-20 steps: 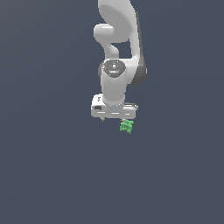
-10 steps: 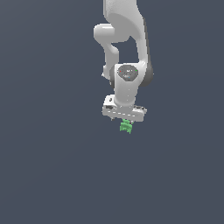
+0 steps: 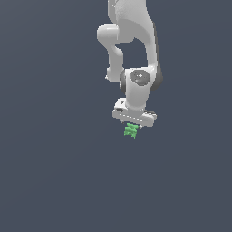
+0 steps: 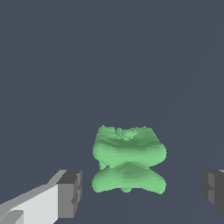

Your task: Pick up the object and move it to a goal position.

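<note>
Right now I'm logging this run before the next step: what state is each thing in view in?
Gripper: open, its fingers spread to either side of the object, not touching it.
Object: free, lying between the fingers, not gripped.
Arm: reaching down, wrist pointed at the object.

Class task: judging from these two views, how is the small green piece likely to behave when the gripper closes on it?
The green piece is lumpy and pinched at the waist, so flat fingers may touch only its bulges and it could twist. Next to the gripper it is small, so probably light. It shows no sag, so probably stiff.
</note>
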Tool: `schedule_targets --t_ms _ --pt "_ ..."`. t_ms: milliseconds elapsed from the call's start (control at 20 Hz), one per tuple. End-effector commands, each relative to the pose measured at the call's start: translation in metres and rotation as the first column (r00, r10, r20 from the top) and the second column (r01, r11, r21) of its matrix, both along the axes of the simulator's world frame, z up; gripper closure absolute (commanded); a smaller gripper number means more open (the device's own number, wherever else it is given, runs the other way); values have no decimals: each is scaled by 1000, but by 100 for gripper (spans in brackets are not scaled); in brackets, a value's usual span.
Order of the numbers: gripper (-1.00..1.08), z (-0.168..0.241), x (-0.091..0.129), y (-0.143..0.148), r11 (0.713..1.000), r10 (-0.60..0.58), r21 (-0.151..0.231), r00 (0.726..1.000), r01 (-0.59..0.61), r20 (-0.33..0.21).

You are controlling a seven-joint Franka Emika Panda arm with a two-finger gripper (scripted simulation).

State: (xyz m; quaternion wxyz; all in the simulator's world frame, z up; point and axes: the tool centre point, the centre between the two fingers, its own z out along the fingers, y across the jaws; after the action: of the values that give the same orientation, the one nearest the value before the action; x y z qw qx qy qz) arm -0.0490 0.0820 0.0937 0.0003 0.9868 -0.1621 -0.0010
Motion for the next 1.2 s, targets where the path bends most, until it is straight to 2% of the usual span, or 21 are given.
schedule_targets --t_ms 0,400,900,1150 --pt "-92 -2 -2 3 1000 -15 0 1000 15 2" --pt "-92 -6 -3 5 1000 -18 0 1000 18 2" --pt "-92 -47 -4 5 1000 -22 0 1000 22 2" --pt "-92 -54 -3 6 1000 -22 0 1000 22 2"
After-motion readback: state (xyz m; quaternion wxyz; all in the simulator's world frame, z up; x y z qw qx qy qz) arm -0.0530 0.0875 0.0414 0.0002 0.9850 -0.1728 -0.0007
